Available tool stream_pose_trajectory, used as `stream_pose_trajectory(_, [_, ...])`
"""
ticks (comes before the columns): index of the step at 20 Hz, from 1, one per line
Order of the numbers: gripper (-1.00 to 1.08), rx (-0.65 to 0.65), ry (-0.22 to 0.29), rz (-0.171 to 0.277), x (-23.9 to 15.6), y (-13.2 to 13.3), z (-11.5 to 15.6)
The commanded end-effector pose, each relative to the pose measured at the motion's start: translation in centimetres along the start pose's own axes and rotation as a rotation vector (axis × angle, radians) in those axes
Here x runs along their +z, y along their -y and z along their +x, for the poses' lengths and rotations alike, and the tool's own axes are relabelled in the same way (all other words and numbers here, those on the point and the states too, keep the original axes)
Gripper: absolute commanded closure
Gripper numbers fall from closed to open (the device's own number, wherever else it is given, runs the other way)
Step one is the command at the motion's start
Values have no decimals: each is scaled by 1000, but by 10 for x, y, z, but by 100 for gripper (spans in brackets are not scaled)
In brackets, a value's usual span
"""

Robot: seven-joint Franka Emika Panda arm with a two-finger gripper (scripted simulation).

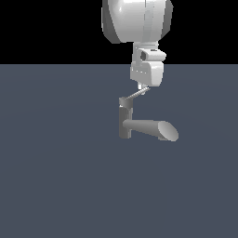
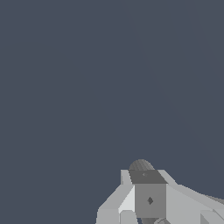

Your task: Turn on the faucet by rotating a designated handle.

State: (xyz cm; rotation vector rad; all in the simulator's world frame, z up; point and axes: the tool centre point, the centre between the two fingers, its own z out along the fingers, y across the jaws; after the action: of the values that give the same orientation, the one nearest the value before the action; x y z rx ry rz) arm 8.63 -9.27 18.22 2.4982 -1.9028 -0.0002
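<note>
Pincer [image 1: 142, 89] directly above faucet [image 1: 148, 128], at far tip of handle [image 1: 136, 95]; contact likely. Pincer opening: cannot tell, fingers barely visible.

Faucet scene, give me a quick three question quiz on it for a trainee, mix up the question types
1. True or false: the spout points toward the exterior view's left.
2. Multiple choice: the free end of the handle lies nearest to A) the claw B) the slanted tip of the spout C) the foot of the post.
3. Fill in: the handle rises from a small cap atop the ____ of the faucet.

Key: 1 false, it points toward the exterior view's right. 2 A, the claw sits right at the handle's raised end, though actual contact cannot be confirmed. 3 post.
</note>
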Motion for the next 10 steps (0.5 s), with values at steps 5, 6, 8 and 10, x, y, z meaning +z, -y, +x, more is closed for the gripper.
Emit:
stream_pose_trajectory(5, [108, 3, 0, 0, 0, -2, 1])
stream_pose_trajectory(6, [108, 3, 0, 0, 0, -5, 1])
stream_pose_trajectory(8, [108, 3, 0, 0, 0, -11, 2])
stream_pose_trajectory(10, [108, 3, 0, 0, 0, -17, 2])
